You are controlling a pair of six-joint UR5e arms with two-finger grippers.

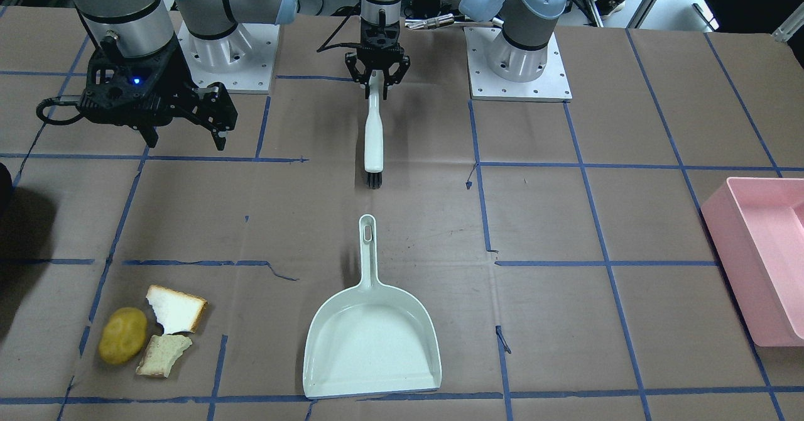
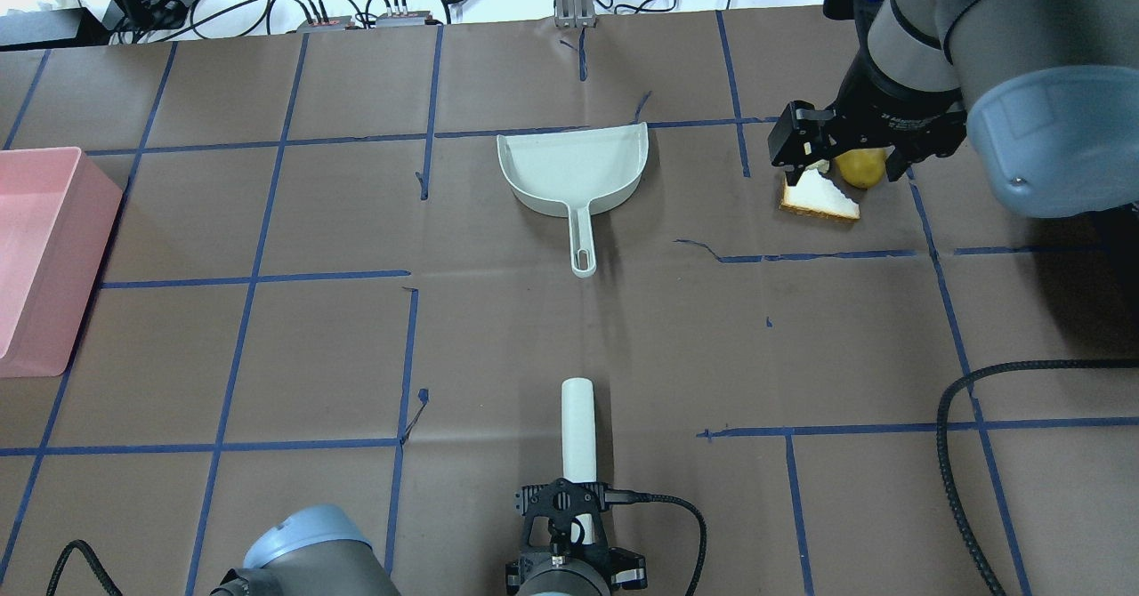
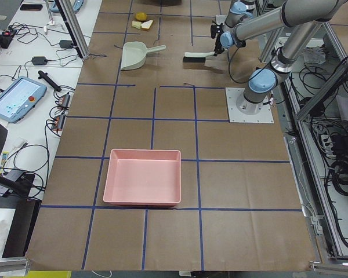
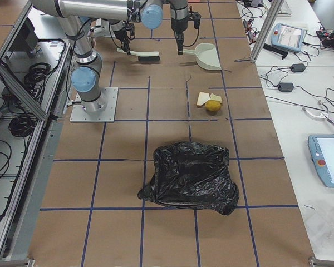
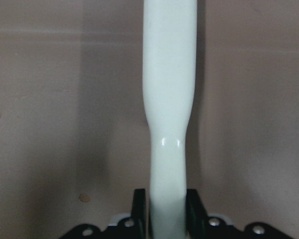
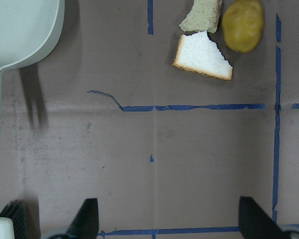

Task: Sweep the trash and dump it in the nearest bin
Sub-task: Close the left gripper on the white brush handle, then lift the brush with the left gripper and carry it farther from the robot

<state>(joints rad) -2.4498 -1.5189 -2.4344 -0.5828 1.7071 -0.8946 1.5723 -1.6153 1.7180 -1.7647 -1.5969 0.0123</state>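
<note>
Brown paper w/ a blue tape grid covers the table (image 1: 565,220). Both arm bases sit at the top of the front-facing view.

Left gripper (image 1: 375,85), upper centre of that view, is clamped on the thin end of a white brush (image 1: 374,135). The handle runs straight down the frame to black bristles at its lower end. Left wrist cam confirms this: both fingers (image 5: 194,206) press the handle's sides at frame bottom. Can't tell if the bristles touch the paper.

Right gripper (image 1: 217,119) hangs above the table at upper left of the front-facing view, holding nothing. Its fingers are spread wide, seen at the bottom corners of the right wrist view.

Trash lies in the lower left of the front-facing view, bunched close:
- potato-like lump (image 1: 122,335), leftmost
- white bread piece (image 1: 178,308) w/ brown crust, up and right of the lump
- second bread piece (image 1: 162,354), beige, below the first and touching it

In the overhead view the right gripper overlaps this group at upper right. The right wrist view has the group in its upper right corner.

Pale green dustpan (image 1: 370,345) lies flat at lower centre. Its handle points up the frame toward the brush, w/ a gap between them.

Pink bin (image 1: 763,264) sits at the right edge, well apart from the trash. A black bag (image 4: 192,178) lies at lower centre of the exterior right view, near the trash.
</note>
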